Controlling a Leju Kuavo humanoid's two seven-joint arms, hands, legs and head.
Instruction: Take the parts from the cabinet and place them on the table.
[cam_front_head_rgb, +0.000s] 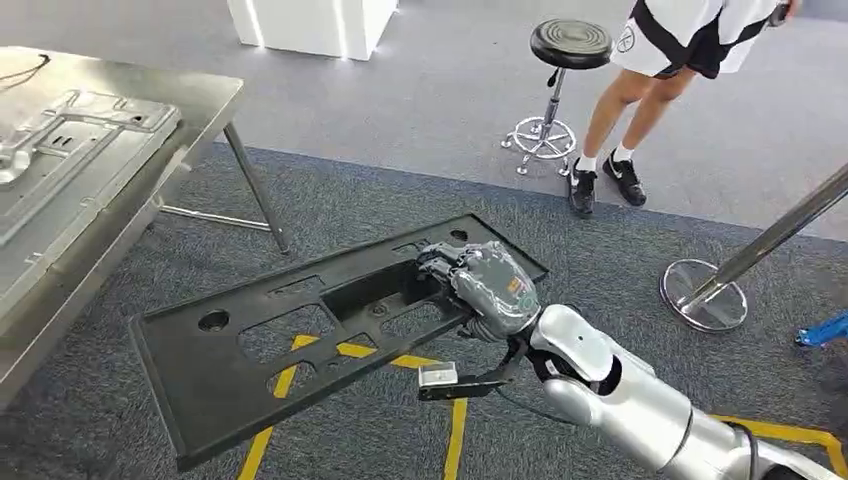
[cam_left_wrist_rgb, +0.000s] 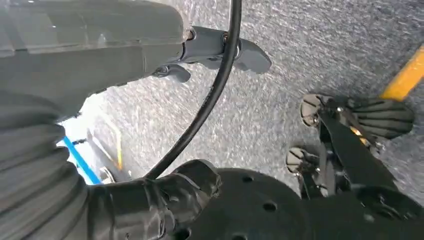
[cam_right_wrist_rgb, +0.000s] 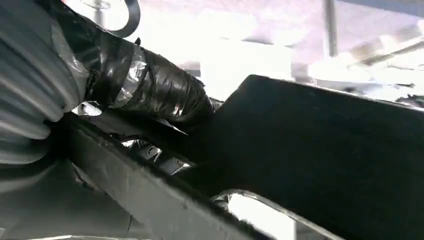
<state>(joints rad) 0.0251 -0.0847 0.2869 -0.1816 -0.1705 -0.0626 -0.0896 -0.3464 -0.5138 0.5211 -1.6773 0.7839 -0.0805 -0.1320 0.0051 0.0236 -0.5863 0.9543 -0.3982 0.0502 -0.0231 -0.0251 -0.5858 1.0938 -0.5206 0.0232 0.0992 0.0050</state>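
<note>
1. Black flat plastic panel with cut-out openings (cam_front_head_rgb: 300, 340): carried in the air above grey carpet, just beside the metal table's near edge; not yet set down.
2. Right hand (cam_front_head_rgb: 480, 285): fingers curled through one opening, gripping the panel.
3. Left hand (cam_left_wrist_rgb: 220, 47): hanging over the floor, fingers apart, holding nothing.
4. Brushed-steel table (cam_front_head_rgb: 215, 95): bears a grey pressed-metal part (cam_front_head_rgb: 70, 150).

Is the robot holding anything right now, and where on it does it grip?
The right hand holds the black panel by the edge of a cutout near one end.
</note>
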